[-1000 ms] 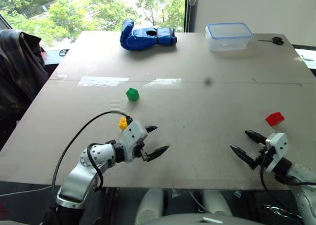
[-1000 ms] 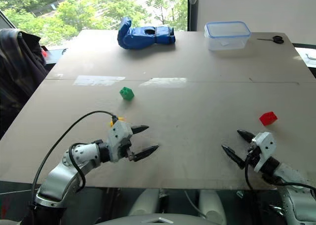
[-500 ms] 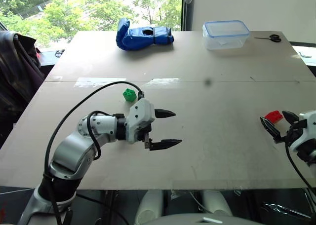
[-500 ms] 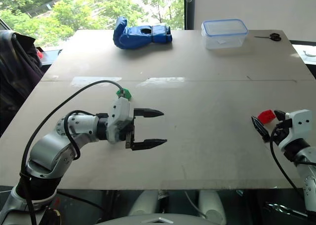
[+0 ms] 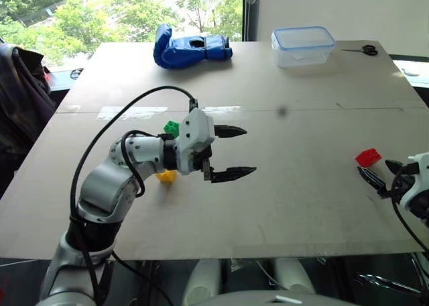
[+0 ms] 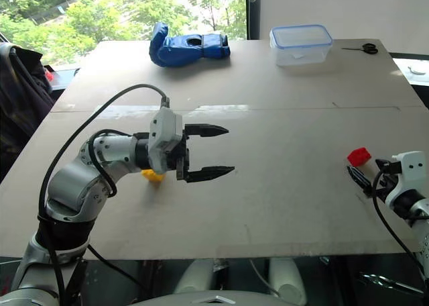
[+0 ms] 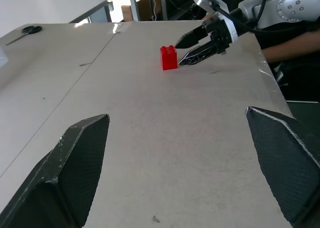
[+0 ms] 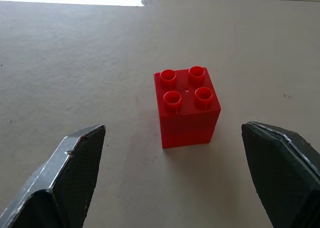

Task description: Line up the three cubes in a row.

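The red cube sits near the table's right edge, and my right gripper stands open just in front of it. The red cube lies ahead of the two spread fingers, untouched. At the left the yellow cube rests on the table below my left arm. The green cube peeks out behind that wrist. My left gripper hovers open above the table, pointing right, with nothing in it. The left wrist view looks across at the red cube.
A blue glove and a clear lidded box stand at the table's far end, with scissors at the far right. Dark cloth hangs at the left. The table has bare room in the middle.
My left gripper has risen and swung right, uncovering the yellow cube. My right gripper has moved out to the right, up to the red cube. The camera has shifted slightly.
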You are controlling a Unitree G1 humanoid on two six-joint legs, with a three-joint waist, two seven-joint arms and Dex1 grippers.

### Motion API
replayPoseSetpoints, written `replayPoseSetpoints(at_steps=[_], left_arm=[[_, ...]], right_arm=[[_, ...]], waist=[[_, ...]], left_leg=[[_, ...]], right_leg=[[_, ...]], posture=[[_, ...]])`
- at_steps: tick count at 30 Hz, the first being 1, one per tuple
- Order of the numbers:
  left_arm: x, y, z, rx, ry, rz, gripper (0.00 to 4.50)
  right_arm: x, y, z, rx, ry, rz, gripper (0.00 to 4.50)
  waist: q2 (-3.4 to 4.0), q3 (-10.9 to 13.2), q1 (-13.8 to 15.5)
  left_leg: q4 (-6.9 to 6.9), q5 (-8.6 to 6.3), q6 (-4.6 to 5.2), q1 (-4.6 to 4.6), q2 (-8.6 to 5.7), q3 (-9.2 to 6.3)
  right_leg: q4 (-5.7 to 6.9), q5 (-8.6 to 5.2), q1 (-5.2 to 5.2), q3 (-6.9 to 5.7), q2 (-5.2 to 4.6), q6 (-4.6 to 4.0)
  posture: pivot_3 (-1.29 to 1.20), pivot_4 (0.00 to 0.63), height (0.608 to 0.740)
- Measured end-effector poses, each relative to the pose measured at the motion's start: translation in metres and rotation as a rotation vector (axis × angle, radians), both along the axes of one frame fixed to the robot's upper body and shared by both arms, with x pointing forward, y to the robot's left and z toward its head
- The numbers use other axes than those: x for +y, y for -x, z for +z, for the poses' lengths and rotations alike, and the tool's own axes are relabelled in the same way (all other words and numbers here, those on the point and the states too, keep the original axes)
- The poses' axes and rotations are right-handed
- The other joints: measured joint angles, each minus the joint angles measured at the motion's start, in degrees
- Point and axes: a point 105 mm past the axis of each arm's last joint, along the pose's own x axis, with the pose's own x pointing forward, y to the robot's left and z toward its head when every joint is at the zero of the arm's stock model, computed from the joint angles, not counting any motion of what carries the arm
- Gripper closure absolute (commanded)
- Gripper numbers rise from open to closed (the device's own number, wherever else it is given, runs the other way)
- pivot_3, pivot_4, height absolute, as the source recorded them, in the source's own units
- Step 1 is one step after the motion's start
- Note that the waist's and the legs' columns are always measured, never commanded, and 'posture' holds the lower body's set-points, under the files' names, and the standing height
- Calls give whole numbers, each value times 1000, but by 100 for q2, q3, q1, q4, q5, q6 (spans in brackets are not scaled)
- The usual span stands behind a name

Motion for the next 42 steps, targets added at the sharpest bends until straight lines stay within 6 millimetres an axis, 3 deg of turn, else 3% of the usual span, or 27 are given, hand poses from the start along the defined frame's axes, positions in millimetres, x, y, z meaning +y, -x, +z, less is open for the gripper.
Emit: replayPoseSetpoints(at_steps=[11,14,18,20,22,25,31,33,37,42], left_arm=[[0,13,-13,59,-80,-72,29],[-1,13,-13,55,-78,-73,0],[0,12,-13,50,-82,-68,0],[0,12,-13,48,-83,-67,0],[0,12,-13,45,-84,-64,0],[2,12,-16,51,-89,-56,0],[16,6,-27,58,-143,-25,0],[18,6,-29,53,-159,-27,0],[25,8,-33,56,-189,-17,0],[34,11,-41,83,-205,19,0]], right_arm=[[3,-17,1,6,20,59,0],[0,-20,0,11,28,57,799],[-4,-21,-2,20,35,60,2712],[-3,-21,-1,15,40,66,3182],[-2,-22,0,12,41,74,3180],[19,-25,6,11,66,196,3180],[120,-32,19,-33,254,796,3180],[142,-33,18,-44,266,945,3180],[154,-40,15,-41,281,1112,3180],[152,-44,10,-33,298,1247,3180]], waist=[[-1,3,11],[-1,3,11],[-1,4,12],[-1,3,9],[-1,4,6],[2,6,-17],[-6,16,-83],[-16,25,-80],[-21,32,-31],[-26,38,14]], left_leg=[[2,0,0,0,-1,4],[2,0,0,0,-1,4],[2,0,0,0,-1,5],[2,0,0,1,-1,5],[2,0,0,2,0,6],[2,0,0,5,1,10],[5,0,-1,9,1,9],[6,1,-2,1,3,-3],[5,14,-24,-13,1,-5],[4,15,-28,-18,2,-13]], right_leg=[[1,0,0,2,-1,0],[1,0,0,2,-2,0],[2,0,0,3,-2,0],[2,0,0,4,-2,0],[3,0,0,4,-2,0],[4,1,0,9,0,1],[6,1,0,6,5,1],[2,1,0,-3,0,1],[-7,1,-7,-6,-13,1],[-10,1,-8,-15,-18,1]], posture=[[0,150,740],[0,150,740],[0,150,740],[0,150,740],[0,150,740],[0,150,740],[0,150,740],[0,150,740],[0,150,740],[0,150,740]])
